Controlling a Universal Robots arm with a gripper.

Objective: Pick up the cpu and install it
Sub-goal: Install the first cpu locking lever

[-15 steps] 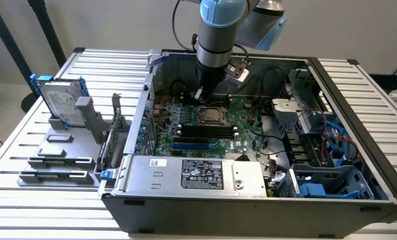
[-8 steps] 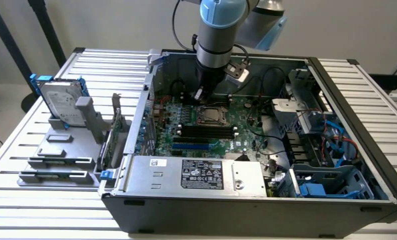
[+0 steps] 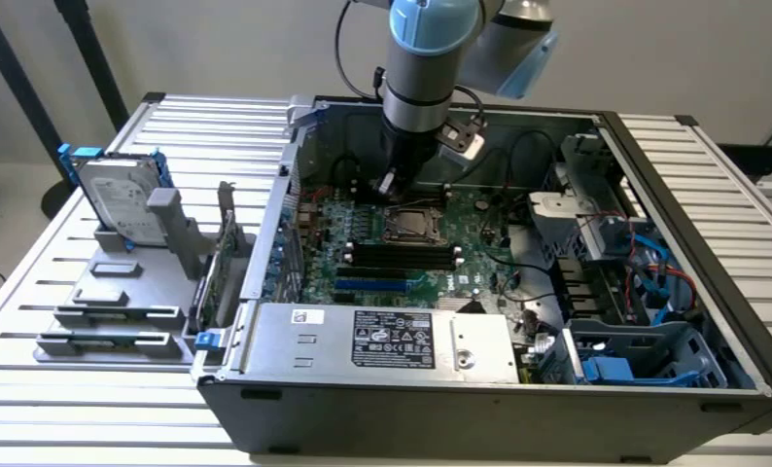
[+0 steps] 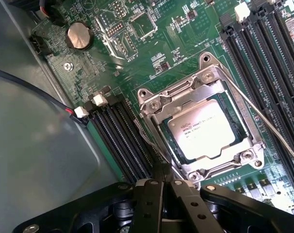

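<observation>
The robot arm (image 3: 425,68) reaches down into an open computer case (image 3: 490,389) on the slatted counter (image 3: 49,282). Its gripper (image 3: 389,185) hangs just above the green motherboard (image 3: 400,258), close beside the metal socket (image 3: 415,226). At the exterior view's left, a hard drive (image 3: 121,199) stands upright in a grey holder (image 3: 121,292).
</observation>
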